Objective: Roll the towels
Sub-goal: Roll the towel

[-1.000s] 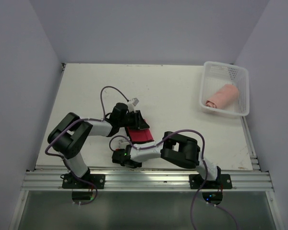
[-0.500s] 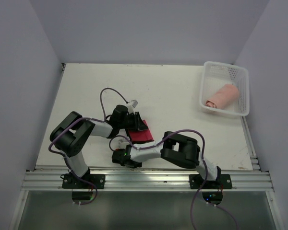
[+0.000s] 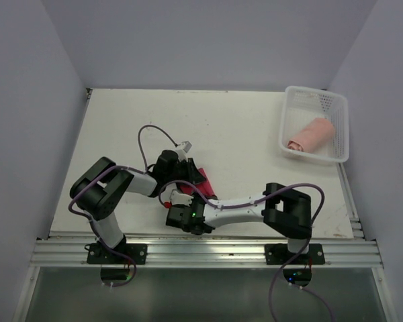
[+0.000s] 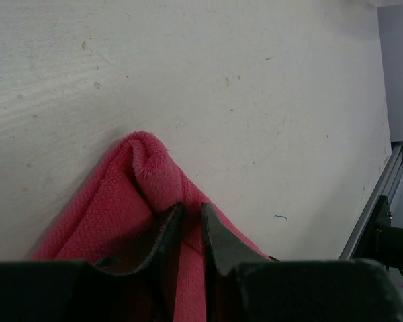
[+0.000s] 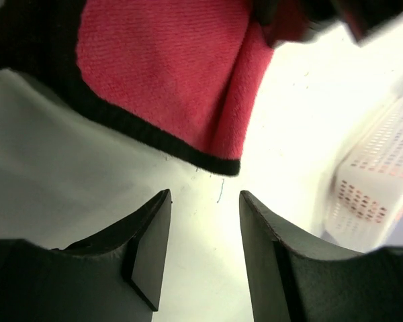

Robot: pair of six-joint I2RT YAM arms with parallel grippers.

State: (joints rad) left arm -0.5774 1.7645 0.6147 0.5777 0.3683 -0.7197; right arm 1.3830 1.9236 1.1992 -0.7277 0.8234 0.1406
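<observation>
The red-faced cloth with dark trim (image 3: 203, 180) lies bunched on the table (image 3: 242, 134) between the two arms. My left gripper (image 3: 191, 172) is slightly open at a raised fold of it; in the left wrist view the jaws (image 4: 191, 209) stand slightly apart over the red cloth (image 4: 114, 201), which peaks just ahead of them. My right gripper (image 3: 178, 210) is open and empty, just short of the cloth's near trimmed edge (image 5: 168, 74); its tips (image 5: 203, 196) hover over bare table. The salmon-pink towel (image 3: 311, 134) lies rolled in the white basket (image 3: 336, 111).
The white perforated basket stands at the far right of the table and shows in the right wrist view (image 5: 379, 168). The metal rail (image 3: 208, 251) runs along the near edge. Grey walls enclose the table on three sides.
The right arm's elbow has swung out to the right and its gripper has shifted slightly right. The left gripper has moved down slightly, and less of the red face shows.
</observation>
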